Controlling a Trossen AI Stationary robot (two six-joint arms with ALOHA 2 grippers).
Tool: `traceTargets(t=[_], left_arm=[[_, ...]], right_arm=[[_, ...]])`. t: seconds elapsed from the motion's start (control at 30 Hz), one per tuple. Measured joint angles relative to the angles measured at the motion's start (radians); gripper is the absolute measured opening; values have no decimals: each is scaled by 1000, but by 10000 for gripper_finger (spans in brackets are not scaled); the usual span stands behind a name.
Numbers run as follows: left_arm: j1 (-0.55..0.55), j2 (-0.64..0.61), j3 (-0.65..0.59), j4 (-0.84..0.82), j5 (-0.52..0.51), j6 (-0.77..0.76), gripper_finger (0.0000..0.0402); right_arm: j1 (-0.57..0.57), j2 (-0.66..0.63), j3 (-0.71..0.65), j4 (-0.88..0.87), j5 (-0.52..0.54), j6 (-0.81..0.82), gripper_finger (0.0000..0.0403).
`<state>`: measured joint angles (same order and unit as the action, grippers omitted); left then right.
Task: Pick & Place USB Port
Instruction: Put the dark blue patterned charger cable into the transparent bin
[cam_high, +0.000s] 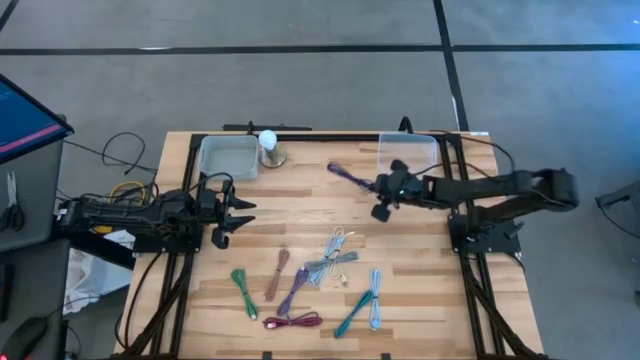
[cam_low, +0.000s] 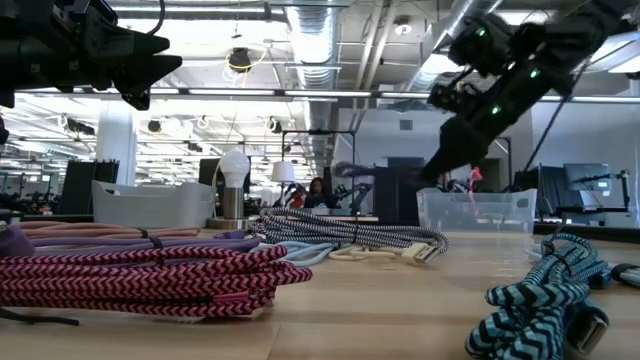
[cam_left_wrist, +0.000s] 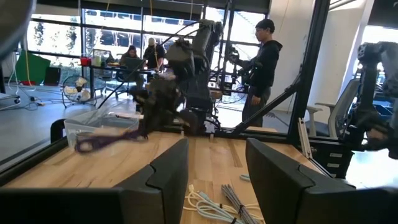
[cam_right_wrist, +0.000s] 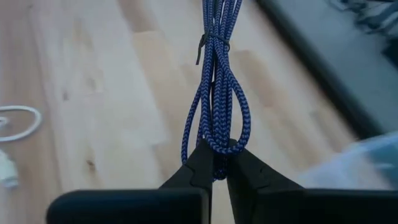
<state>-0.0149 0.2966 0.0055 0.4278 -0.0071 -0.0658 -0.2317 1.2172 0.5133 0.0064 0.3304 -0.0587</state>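
Near tabletop's far edge, right tool (cam_right_wrist: 214, 163) clamps blue cable (cam_right_wrist: 214, 93) aloft; carry step, next: release over right bin (cam_high: 408, 152); left tool (cam_high: 232, 217) open, idle

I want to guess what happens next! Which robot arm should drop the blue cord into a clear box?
Probably the right arm. Its claw is already shut on the blue cord, lifted above the table beside the clear box on its side. The left claw is open, holds nothing, and waits at the table's left edge.
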Motion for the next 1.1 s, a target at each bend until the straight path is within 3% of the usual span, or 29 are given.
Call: traceTargets(t=[0.33,0.53,0.77,1.1], left_arm=[[0,0,0,0,0,0,159],[0,0,0,0,0,0,159],[0,0,0,0,0,-1,159],[0,0,0,0,0,-3,159]], right_arm=[[-115,-306,2,-335,81,-30,13],[-202,-414,2,-489,93,-28,13],[-303,-401,1,-497,81,-22,13],[-391,-219,1,-499,78,-8,13]])
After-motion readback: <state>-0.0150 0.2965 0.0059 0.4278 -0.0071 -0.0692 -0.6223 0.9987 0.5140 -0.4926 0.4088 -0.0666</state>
